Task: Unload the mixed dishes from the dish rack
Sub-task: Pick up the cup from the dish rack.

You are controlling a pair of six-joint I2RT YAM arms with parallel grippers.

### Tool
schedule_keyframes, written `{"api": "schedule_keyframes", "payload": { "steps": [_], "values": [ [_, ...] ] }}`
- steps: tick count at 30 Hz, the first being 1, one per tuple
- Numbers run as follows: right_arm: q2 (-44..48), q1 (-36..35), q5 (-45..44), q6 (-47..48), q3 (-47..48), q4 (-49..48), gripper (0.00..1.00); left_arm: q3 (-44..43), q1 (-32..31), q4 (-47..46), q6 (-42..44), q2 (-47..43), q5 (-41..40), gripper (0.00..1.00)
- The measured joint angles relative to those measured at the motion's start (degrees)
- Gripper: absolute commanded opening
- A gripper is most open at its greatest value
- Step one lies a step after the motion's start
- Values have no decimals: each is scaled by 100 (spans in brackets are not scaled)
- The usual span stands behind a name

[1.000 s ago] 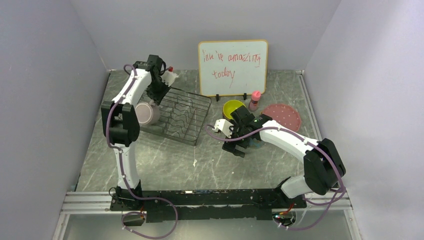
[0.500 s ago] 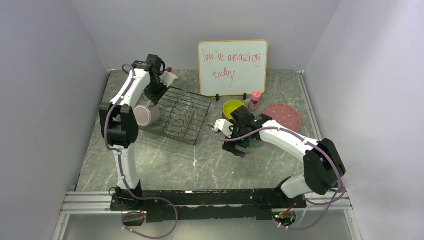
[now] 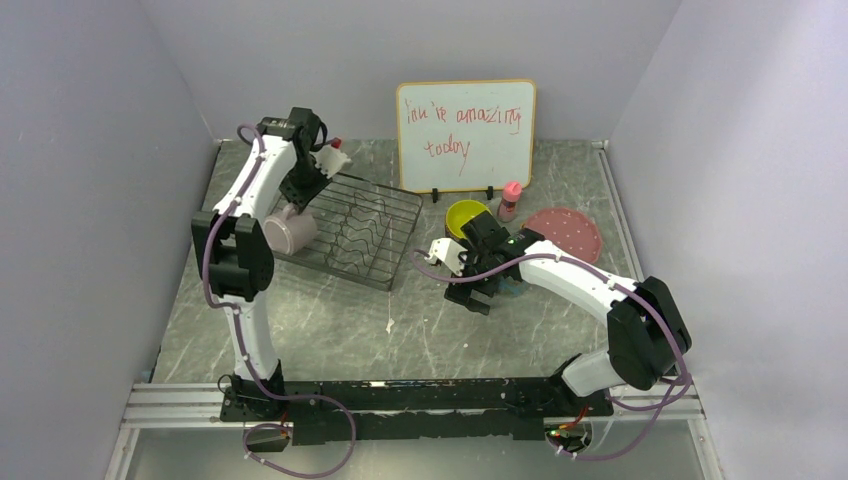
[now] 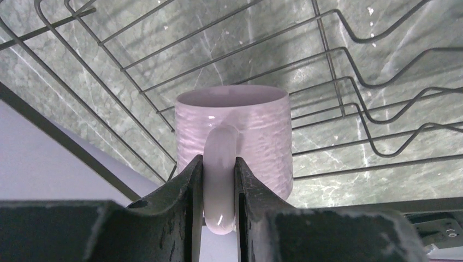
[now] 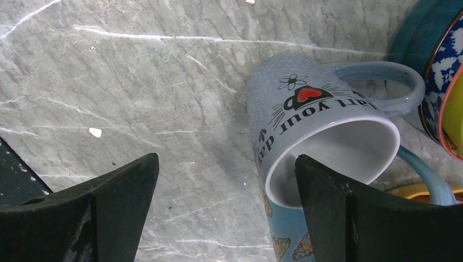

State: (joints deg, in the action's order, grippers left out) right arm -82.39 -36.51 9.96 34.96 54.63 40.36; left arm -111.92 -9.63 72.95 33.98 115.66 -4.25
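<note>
My left gripper (image 3: 298, 200) is shut on the handle of the lilac mug (image 3: 287, 232) and holds it over the left edge of the black wire dish rack (image 3: 352, 232). In the left wrist view the mug (image 4: 232, 131) hangs with its handle pinched between my fingers (image 4: 188, 185), above the rack wires (image 4: 355, 98). My right gripper (image 3: 468, 296) is open and low over the table. In the right wrist view a small grey cup (image 5: 322, 125) stands next to a blue mug (image 5: 377, 234), just beside my right finger (image 5: 327, 213).
A blue-patterned bowl (image 5: 445, 82) sits at the right edge of the right wrist view. A yellow bowl (image 3: 466, 215), a pink bottle (image 3: 511, 200) and a pink speckled plate (image 3: 563, 233) stand at the back right. A white board (image 3: 466, 135) stands behind the rack.
My left arm has swung a little to the left, carrying the lilac mug toward the rack's left edge. The right arm has not moved.
</note>
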Motion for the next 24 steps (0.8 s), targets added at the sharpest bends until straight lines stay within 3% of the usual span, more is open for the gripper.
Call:
{"api": "schedule_keyframes", "payload": {
  "steps": [24],
  "values": [
    [94, 37, 15, -94, 33, 9, 99, 55, 0, -4, 435, -957, -179, 2]
  ]
}}
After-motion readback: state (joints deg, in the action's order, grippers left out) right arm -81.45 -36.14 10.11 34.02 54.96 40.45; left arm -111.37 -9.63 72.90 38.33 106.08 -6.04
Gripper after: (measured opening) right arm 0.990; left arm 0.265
